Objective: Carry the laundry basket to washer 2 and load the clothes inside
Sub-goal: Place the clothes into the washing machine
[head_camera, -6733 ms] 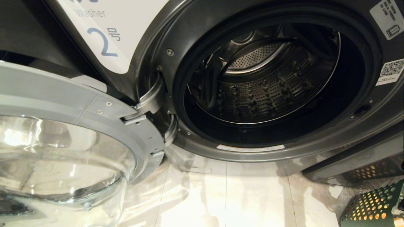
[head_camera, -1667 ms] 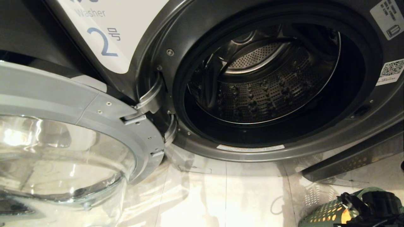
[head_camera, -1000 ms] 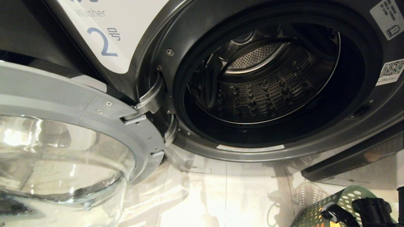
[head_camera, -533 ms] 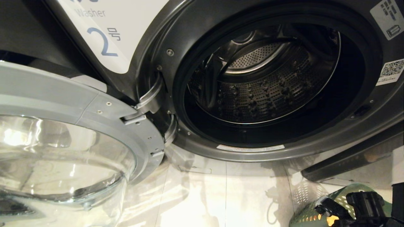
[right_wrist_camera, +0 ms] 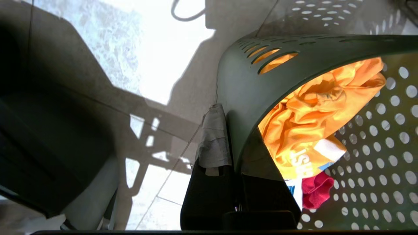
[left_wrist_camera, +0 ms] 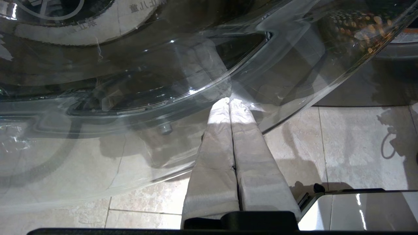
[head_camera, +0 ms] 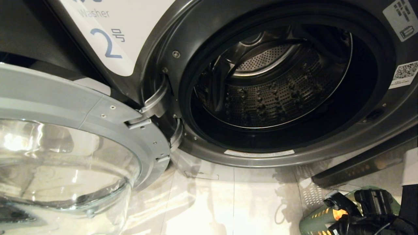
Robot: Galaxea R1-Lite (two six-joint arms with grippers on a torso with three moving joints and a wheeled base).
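The dark grey front-load washer (head_camera: 369, 137) with the white label bearing a blue "2" (head_camera: 107, 44) stands with its round, chrome-rimmed glass door (head_camera: 65, 156) swung wide open to the left, and the perforated steel drum (head_camera: 271, 88) inside shows no laundry in the part I can see. Low at the right, on the pale tiled floor (head_camera: 228, 202) just in front of the washer's lower right corner, the green plastic laundry basket with round holes (head_camera: 315, 220) stands about upright. The right claw (head_camera: 343, 212) is clamped on the basket's flared rim (right_wrist_camera: 248, 98), one taped finger (right_wrist_camera: 214, 137) outside the wall and the other hidden inside it. In the right wrist view the clothes lie bunched against the basket's holed wall: a crumpled yellow garment (right_wrist_camera: 313, 114) uppermost, a white piece with blue print (right_wrist_camera: 295, 192) tucked beneath it, and a red-magenta garment (right_wrist_camera: 315, 191) nearest the claw. None of them has left the basket. The left claw (left_wrist_camera: 230, 102) hangs low on the other side, its two white-wrapped fingers (left_wrist_camera: 215, 147) pressed together with nothing between them, the tips just under the bulging glass of the open door; whether they touch the glass I cannot tell.
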